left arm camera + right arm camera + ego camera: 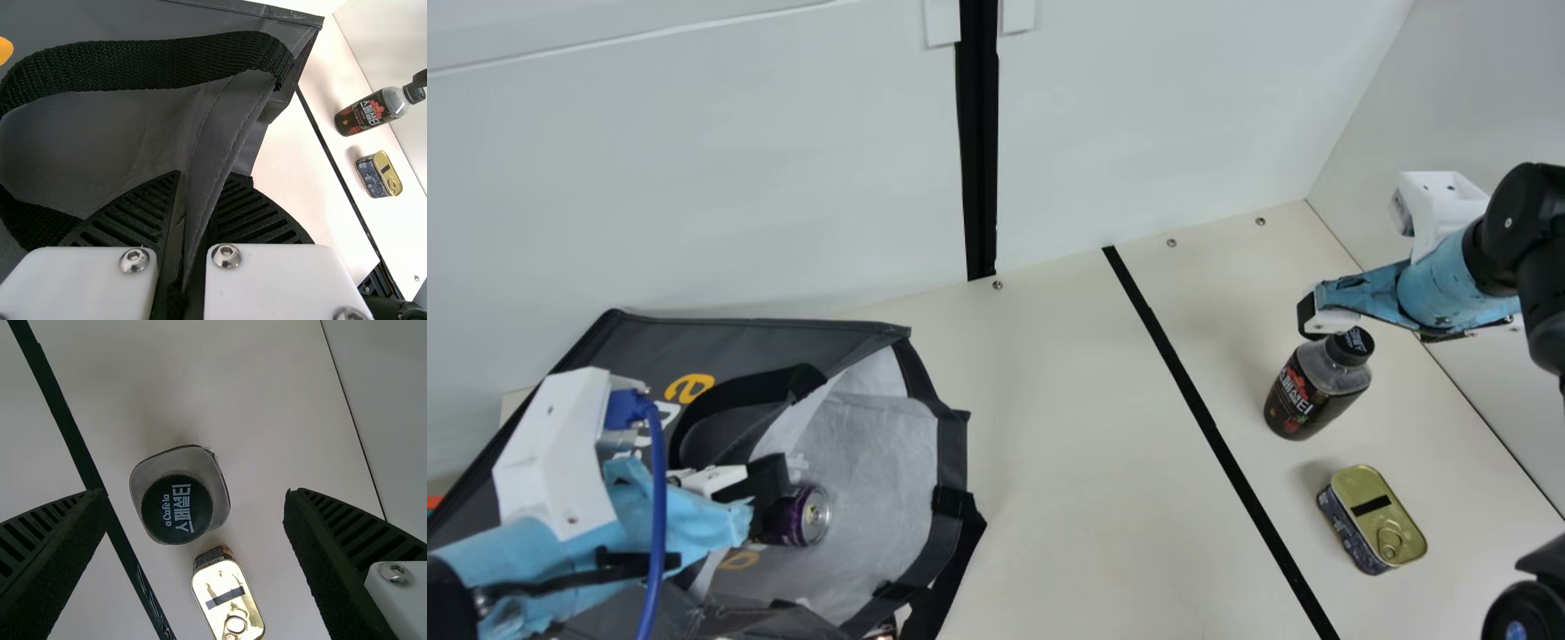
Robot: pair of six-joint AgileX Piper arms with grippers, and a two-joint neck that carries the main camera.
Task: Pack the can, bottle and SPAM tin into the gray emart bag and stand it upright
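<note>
Item under inspection: the dark squat plastic bottle with the black screw cap (1303, 391), standing upright at the right of the main view's frame, its long axis vertical to the table. The right gripper (193, 495) is released, its ribbed fingers spread wide. In the main view its tip sits just above and slightly left of the cap, so the bottle lies just below it in the frame. The right wrist view looks down almost along the bottle's axis, cap foremost, with the bottle seen between the fingers and somewhat nearer one of them. The pictures do not settle how much height remains between fingertips and cap.

The right arm is clearly the nearer; the left gripper (205, 177) is well apart at lower left of the main view, clenched on the fabric edge of the gray emart bag (783, 331). The purple can (805, 516) lies on its side within the bag's mouth. The gold-lidded rectangular SPAM tin (1372, 520) rests near the bottle, lower right of the frame.

Assessment: the next move calls for centring over the cap, descending along the upright axis and closing; an off-centre descent could tip the bottle towards the tin
</note>
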